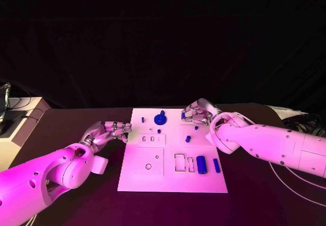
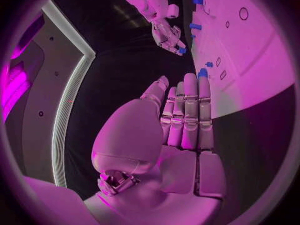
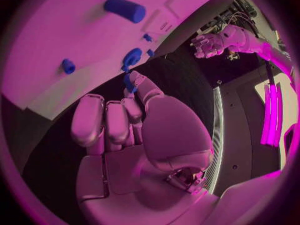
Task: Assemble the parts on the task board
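White task board [image 1: 173, 181] in the head view carried scattered blue parts [image 1: 201, 165], most unseated, so assembly looked barely begun; the left hand [image 1: 107, 133] hovered beside it, holding nothing. From its wrist, the right hand [image 3: 128, 122] pinched a small blue piece [image 3: 129, 83].

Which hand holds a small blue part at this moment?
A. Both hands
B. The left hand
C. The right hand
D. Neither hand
C. The right hand pinches a small blue part at its fingertips over the far edge of the board; the left hand hovers beside the board with its fingers straight and nothing in them.
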Action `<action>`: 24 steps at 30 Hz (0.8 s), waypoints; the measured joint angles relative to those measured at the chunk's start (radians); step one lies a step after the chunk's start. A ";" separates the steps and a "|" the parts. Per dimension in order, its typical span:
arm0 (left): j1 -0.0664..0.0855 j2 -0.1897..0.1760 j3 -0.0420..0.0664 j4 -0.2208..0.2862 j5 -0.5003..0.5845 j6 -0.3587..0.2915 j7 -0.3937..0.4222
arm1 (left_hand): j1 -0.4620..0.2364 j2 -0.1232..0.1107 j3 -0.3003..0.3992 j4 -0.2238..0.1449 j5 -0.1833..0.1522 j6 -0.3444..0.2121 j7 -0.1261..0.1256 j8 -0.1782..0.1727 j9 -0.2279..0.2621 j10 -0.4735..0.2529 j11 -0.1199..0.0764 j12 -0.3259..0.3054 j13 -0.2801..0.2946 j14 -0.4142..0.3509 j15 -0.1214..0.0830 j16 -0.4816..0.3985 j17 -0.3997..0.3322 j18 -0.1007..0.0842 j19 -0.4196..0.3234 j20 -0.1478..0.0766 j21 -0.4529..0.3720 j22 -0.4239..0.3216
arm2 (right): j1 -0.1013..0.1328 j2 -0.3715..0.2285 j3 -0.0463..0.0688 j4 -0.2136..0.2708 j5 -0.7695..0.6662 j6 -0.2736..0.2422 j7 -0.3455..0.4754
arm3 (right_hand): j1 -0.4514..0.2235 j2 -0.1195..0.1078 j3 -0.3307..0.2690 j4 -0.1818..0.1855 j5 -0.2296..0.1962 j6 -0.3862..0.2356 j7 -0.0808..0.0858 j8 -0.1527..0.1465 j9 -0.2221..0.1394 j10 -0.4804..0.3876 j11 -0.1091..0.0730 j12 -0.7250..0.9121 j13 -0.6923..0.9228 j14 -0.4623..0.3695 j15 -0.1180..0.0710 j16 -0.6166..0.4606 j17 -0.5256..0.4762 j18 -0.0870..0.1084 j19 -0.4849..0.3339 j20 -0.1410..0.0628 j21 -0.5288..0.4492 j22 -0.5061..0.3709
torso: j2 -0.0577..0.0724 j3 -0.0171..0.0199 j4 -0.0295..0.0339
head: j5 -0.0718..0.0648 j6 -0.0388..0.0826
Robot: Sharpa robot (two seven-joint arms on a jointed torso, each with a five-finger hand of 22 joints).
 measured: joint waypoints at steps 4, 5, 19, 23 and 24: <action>0.000 0.001 0.000 0.002 0.000 0.000 0.000 | -0.001 -0.001 0.000 0.000 0.000 0.000 0.000 0.000 0.000 0.000 0.000 0.000 0.000 0.000 0.000 0.000 0.000 0.000 0.000 0.000 0.000 0.000 | -0.012 0.035 -0.006 0.031 -0.032 -0.009 -0.056 | 0.000 0.000 0.000 0.000 0.000 0.000 0.000 -0.002 0.000 0.000 0.000 0.000 0.000 0.000 0.000 0.000 -0.004 0.000 0.000 0.000 -0.004 0.000 | 0.000 -0.0015 0.0003 | 0.007 -0.001; 0.000 0.001 0.000 0.002 0.000 0.000 0.000 | -0.001 -0.001 0.000 0.000 0.000 0.000 0.000 0.000 0.000 0.000 0.000 0.000 0.000 0.000 0.000 0.000 0.000 0.000 0.000 0.000 0.000 0.000 | -0.015 0.043 -0.008 0.037 -0.041 -0.011 -0.069 | 0.000 0.000 0.000 0.000 0.002 0.000 0.000 -0.002 0.000 0.000 0.000 0.000 0.000 0.000 0.000 0.000 -0.005 0.000 0.000 0.000 -0.004 0.000 | 0.000 -0.0017 0.0004 | 0.008 -0.001; 0.000 0.000 0.000 0.004 0.000 0.000 -0.002 | -0.001 -0.001 0.000 0.000 0.000 0.000 0.000 0.000 0.000 0.000 0.000 0.000 0.000 0.000 0.000 0.000 0.000 0.000 0.000 0.000 0.000 0.000 | -0.056 0.111 -0.014 0.085 -0.157 -0.032 -0.191 | -0.006 -0.003 0.000 0.000 0.006 -0.001 0.001 0.003 0.000 0.000 0.000 0.000 0.001 0.000 0.000 -0.006 -0.010 0.000 0.000 0.000 -0.008 0.000 | 0.001 -0.0014 0.0011 | 0.016 -0.009; 0.000 0.001 0.000 0.004 0.000 0.000 -0.002 | -0.001 -0.001 0.000 0.000 0.000 0.000 0.000 0.000 0.000 0.000 0.000 0.000 0.000 0.000 0.000 0.000 0.000 0.000 0.000 0.000 0.000 0.000 | -0.061 0.121 -0.014 0.085 -0.178 -0.032 -0.208 | -0.010 -0.007 0.000 0.000 0.006 -0.001 0.001 0.003 -0.001 0.000 0.000 0.000 0.001 0.000 0.000 -0.006 -0.011 0.000 0.000 0.000 -0.008 0.000 | 0.001 -0.0008 0.0008 | 0.016 -0.012; 0.000 0.001 0.000 0.004 0.000 0.000 -0.002 | -0.001 -0.001 0.000 0.000 0.000 0.000 0.000 0.000 0.000 0.000 0.000 0.000 0.000 0.000 0.000 0.000 0.000 0.000 0.000 0.000 0.000 0.000 | -0.061 0.123 -0.015 0.085 -0.182 -0.031 -0.212 | -0.010 -0.007 0.000 0.000 0.006 -0.001 0.001 0.003 -0.001 0.000 0.000 0.000 0.001 0.000 0.000 -0.006 -0.011 0.000 0.000 0.000 -0.008 0.000 | 0.001 -0.0009 0.0008 | 0.015 -0.013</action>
